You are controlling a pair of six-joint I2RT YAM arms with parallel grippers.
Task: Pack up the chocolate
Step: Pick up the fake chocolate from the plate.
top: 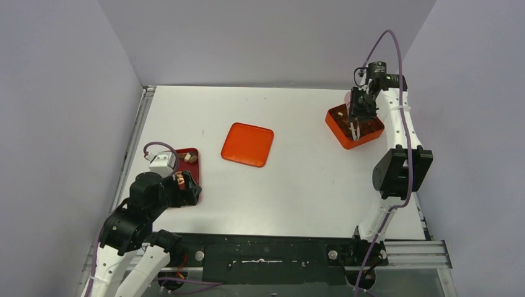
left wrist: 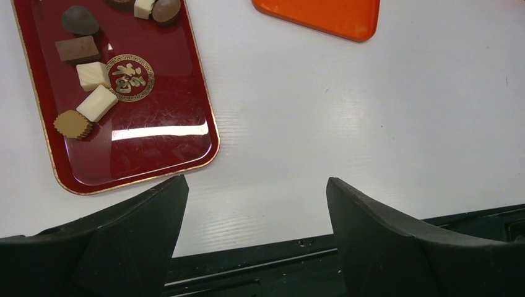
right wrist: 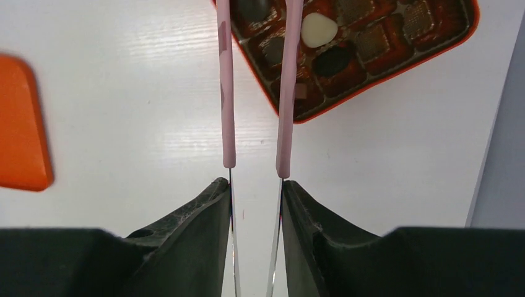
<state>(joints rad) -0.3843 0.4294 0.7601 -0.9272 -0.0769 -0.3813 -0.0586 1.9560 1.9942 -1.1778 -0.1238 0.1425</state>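
Several chocolate chunks [left wrist: 93,93], dark brown and cream, lie on a dark red tray [left wrist: 155,142] at the left [top: 189,162]. My left gripper [left wrist: 257,210] is open and empty, near the table's front edge, over the front part of the tray. My right gripper [right wrist: 255,189] is shut on the pink tongs [right wrist: 228,93], whose arms reach over the orange box [right wrist: 396,68] at the far right [top: 342,136]. The box holds a cream chocolate [right wrist: 318,29] and a dark one [right wrist: 334,59] in its cells. The tongs' pink tips show at the box's back edge.
A flat orange square lid [top: 247,144] lies mid-table between tray and box; its corner shows in the left wrist view [left wrist: 322,15] and its edge in the right wrist view [right wrist: 21,124]. Grey walls enclose the table on three sides.
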